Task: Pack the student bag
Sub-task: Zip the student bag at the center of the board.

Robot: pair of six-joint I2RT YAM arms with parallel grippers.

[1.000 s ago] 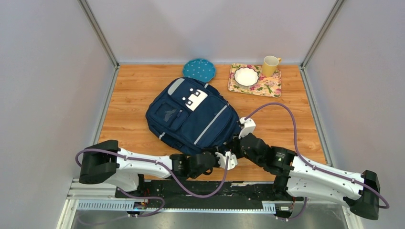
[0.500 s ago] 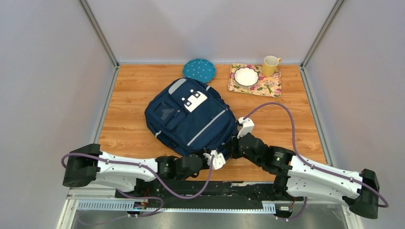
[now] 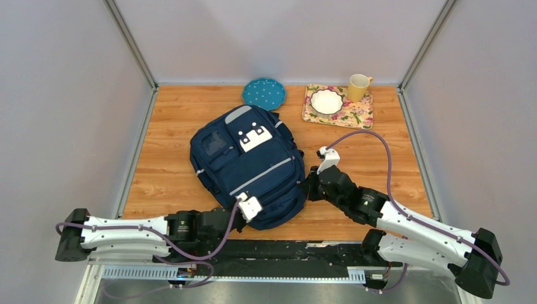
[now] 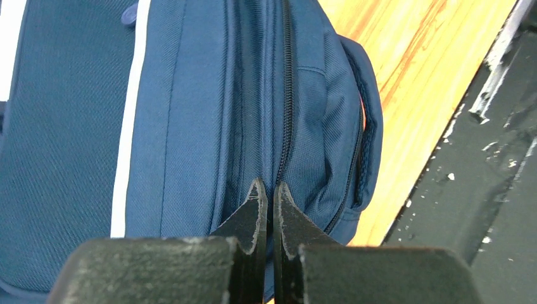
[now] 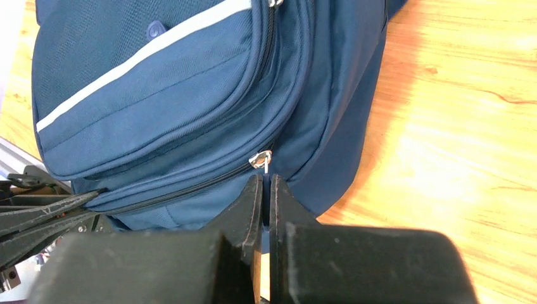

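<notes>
Backpack [image 3: 244, 166]: one, flat on mid-table [image 3: 171, 126]
Left gripper [image 4: 266, 190]: one, fingers pinched together, tips against the zip seam
Right gripper [image 5: 266, 182]: one, fingers together, just below zip pull [image 5: 260, 159]
Far edge: one plate [image 3: 263, 92], tray [image 3: 354, 116], bowl [image 3: 327, 101], mug [image 3: 358, 87]

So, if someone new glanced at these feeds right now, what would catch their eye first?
The big navy student bag fills the middle of the wooden table. Both arms reach in at its near end, the left gripper shut at a zip seam, the right gripper shut right by a silver zip pull. Along the far edge sit a teal plate and a floral tray with a white bowl and yellow mug.
</notes>
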